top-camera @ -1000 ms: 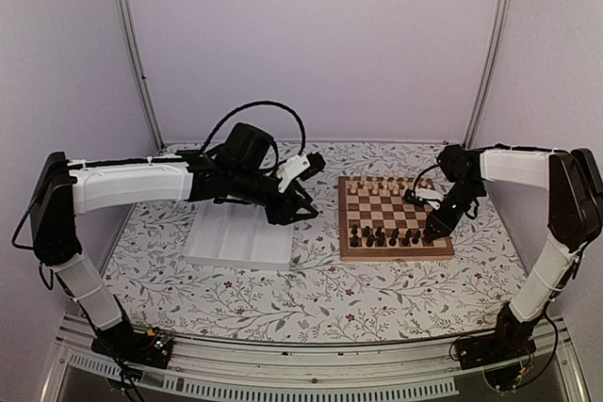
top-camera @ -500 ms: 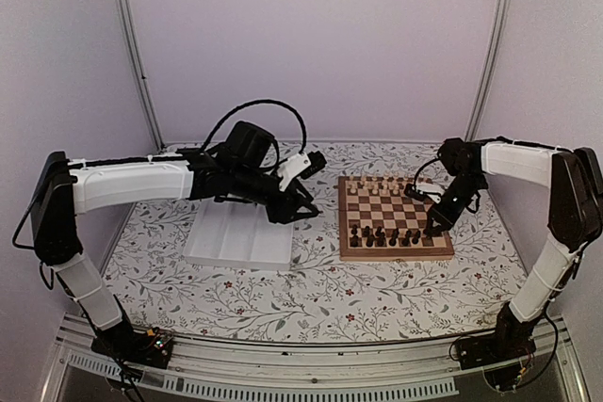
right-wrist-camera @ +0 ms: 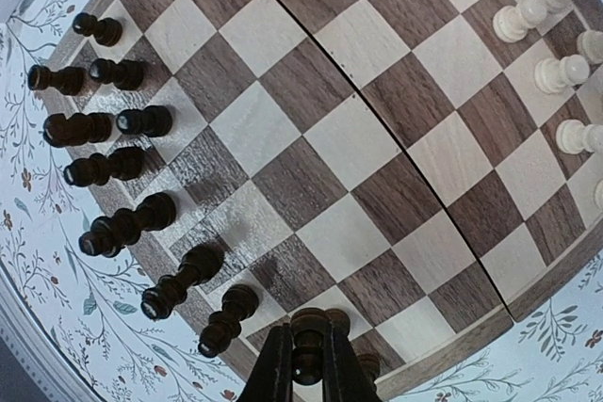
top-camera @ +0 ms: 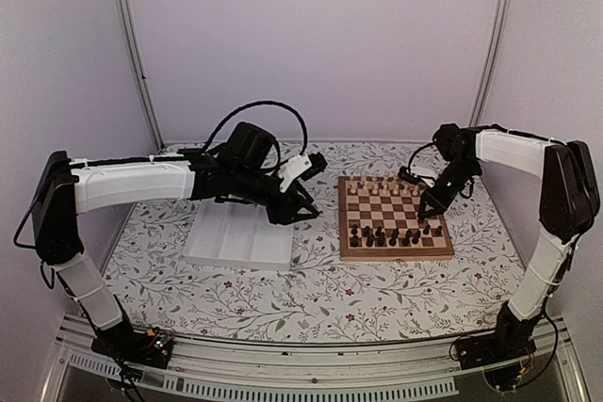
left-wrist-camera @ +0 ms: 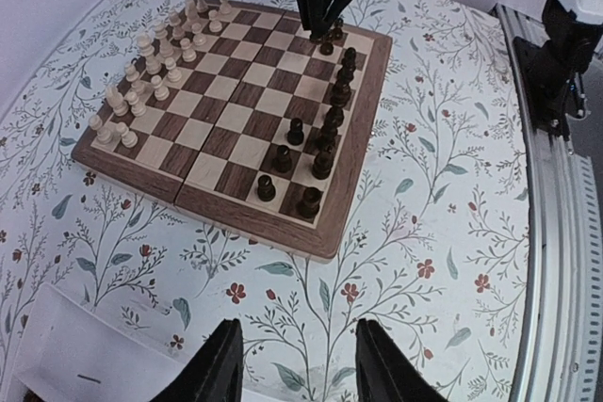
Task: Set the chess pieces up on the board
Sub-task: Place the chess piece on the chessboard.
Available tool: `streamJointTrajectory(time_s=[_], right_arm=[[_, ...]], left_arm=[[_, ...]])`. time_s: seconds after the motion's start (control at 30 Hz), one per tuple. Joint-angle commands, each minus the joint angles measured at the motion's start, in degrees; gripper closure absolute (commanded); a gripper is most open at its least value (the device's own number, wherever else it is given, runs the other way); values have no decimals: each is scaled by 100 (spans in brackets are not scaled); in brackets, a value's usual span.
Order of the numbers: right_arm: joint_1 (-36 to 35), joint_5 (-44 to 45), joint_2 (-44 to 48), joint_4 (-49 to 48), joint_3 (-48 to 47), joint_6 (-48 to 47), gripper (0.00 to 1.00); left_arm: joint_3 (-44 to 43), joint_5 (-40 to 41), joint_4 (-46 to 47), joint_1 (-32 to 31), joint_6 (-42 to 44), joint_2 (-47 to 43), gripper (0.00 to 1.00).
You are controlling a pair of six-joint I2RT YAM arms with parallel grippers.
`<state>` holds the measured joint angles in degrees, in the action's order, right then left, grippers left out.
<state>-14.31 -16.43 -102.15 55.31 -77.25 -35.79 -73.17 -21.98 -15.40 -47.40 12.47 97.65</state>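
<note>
Pinched between the fingers of the right gripper (right-wrist-camera: 306, 350): one dark chess piece (right-wrist-camera: 309, 325), over an edge square of the board (right-wrist-camera: 283, 54). Lined up to the left of that gripper, along the board's two edge rows: the other chess pieces (right-wrist-camera: 122, 122). Far across from it: pale pieces (right-wrist-camera: 556, 72). Spread apart above the worktop (left-wrist-camera: 424, 233), board ahead: left gripper (left-wrist-camera: 294, 369), white tray (left-wrist-camera: 75, 355) at lower left.
</note>
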Motion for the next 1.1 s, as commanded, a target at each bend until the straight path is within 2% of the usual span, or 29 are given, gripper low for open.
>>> streamJointTrajectory(time_s=[0.0,0.5,0.7,0.83,1.07], right_arm=[[-108,-130,-339,-24,-72,-36,93],[-276,-188,-637,-40,-53,-68,92],[-283,-91,-583,-22,-67,-68,85],[-276,-327,-546,145,-290,-60,80],[-276,-450,-425,529,-806,-57,77]], left_arm=[[-128,-5,-51,-86,86,84,57],[-146,32,-93,-86,107,129,57],[-154,41,-108,-86,107,115,57],[-154,49,-104,-86,109,123,57],[-153,145,-108,-86,126,137,57]])
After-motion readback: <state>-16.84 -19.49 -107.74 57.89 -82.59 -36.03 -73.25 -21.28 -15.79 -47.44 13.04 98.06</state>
